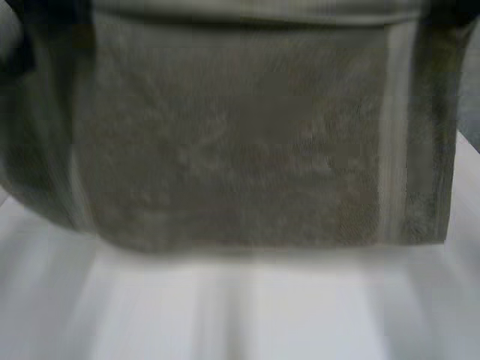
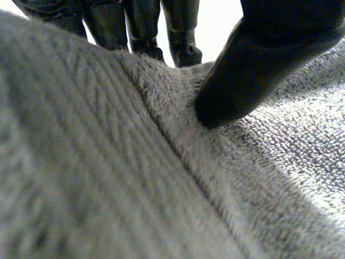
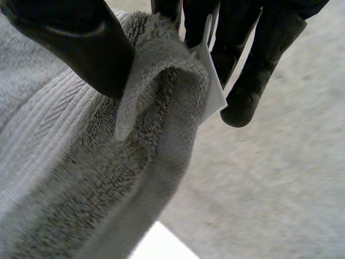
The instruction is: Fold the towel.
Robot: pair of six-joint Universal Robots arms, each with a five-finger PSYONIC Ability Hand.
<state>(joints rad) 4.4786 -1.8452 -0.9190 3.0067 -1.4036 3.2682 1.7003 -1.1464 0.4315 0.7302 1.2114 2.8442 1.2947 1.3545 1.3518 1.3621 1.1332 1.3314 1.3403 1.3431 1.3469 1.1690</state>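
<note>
Towel (image 1: pixel 240 142) hangs spread wide, held up close before the head camera, above the white table (image 1: pixel 240 307). Left hand (image 2: pixel 253 70) pinches its ribbed edge between thumb and fingers; right hand (image 3: pixel 75 48) pinches a corner beside the white label (image 3: pixel 213 81), thumb against fingers

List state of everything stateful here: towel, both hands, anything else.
Grey terry towel: held up, hanging spread above the white table.
Black left hand: shut on the towel's edge, thumb pressing one face, fingers behind.
Black right hand: shut on a towel corner, which is folded over between thumb and fingers.
White fabric label: sticking out at that pinched corner.
</note>
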